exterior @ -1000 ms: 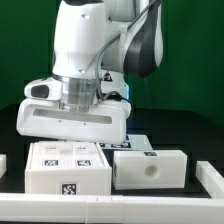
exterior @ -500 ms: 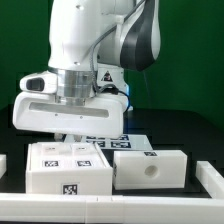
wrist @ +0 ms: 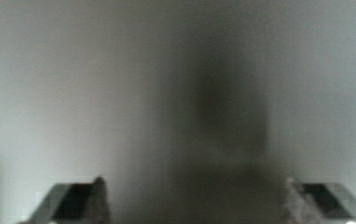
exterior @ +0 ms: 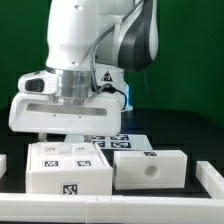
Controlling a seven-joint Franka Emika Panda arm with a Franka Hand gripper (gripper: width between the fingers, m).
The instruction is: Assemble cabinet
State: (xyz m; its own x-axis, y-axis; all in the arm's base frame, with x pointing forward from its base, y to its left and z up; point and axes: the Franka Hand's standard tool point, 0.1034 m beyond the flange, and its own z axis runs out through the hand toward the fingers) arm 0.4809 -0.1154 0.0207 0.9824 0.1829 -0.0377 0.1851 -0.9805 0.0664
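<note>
Two white cabinet pieces with marker tags lie side by side at the front of the table. One is a box (exterior: 68,166) at the exterior view's left. The other is a block with a round hole (exterior: 150,168) at its right. My gripper (exterior: 64,137) hangs just above and behind the left box, with its wide white hand over it and the fingertips barely showing. In the wrist view the gripper (wrist: 196,206) has its fingers (wrist: 77,203) far apart at the corners. A blurred pale grey surface with a dark band fills the space between them. Nothing shows gripped.
The marker board (exterior: 112,141) lies flat behind the two pieces. Low white pieces stand at the table's far left (exterior: 3,163) and far right (exterior: 211,178). A green wall backs the black table.
The arm has shifted toward the exterior view's left and risen slightly. The two cabinet pieces have not moved.
</note>
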